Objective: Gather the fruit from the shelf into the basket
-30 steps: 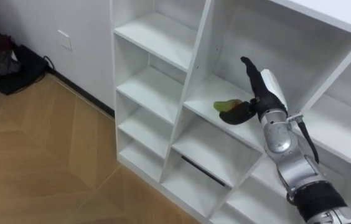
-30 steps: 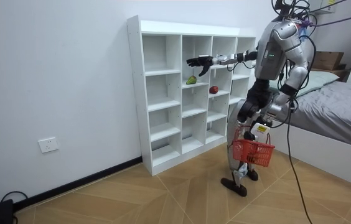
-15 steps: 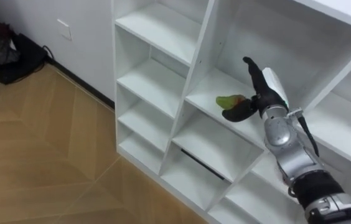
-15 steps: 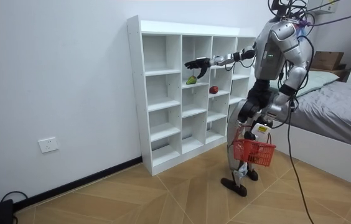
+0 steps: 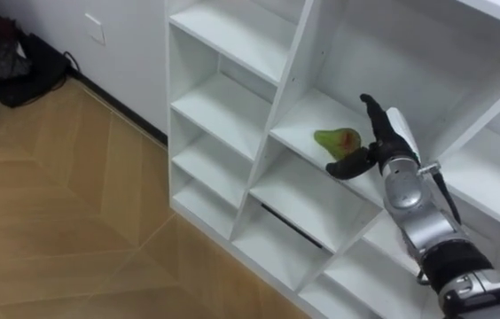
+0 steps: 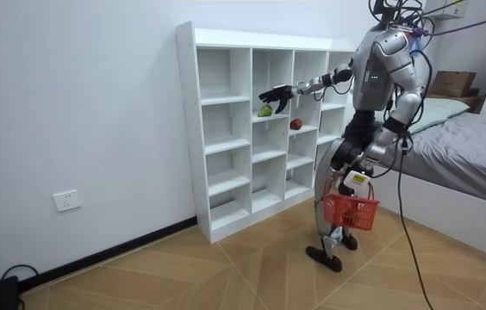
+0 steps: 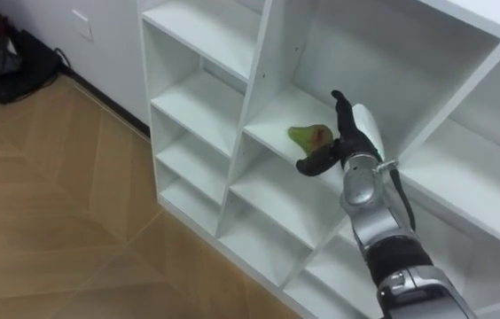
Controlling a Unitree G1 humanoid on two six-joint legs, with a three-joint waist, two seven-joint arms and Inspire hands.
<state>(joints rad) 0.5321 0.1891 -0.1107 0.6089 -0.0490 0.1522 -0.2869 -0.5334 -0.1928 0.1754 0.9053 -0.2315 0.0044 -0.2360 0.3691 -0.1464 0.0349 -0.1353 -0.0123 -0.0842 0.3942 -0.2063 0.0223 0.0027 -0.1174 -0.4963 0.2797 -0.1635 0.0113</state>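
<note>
Over the closet shelf, the right robot hand hovered open, mid-reach, the green pear just beside at its nine o'clock; next it needed to close round the fruit.

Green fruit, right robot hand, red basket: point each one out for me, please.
green fruit [image 5: 334, 140]: left eye view, middle of its green skin.
right robot hand [image 5: 381, 146]: left eye view, on the palm.
red basket [image 6: 349, 213]: room view, on its side wall.
</note>
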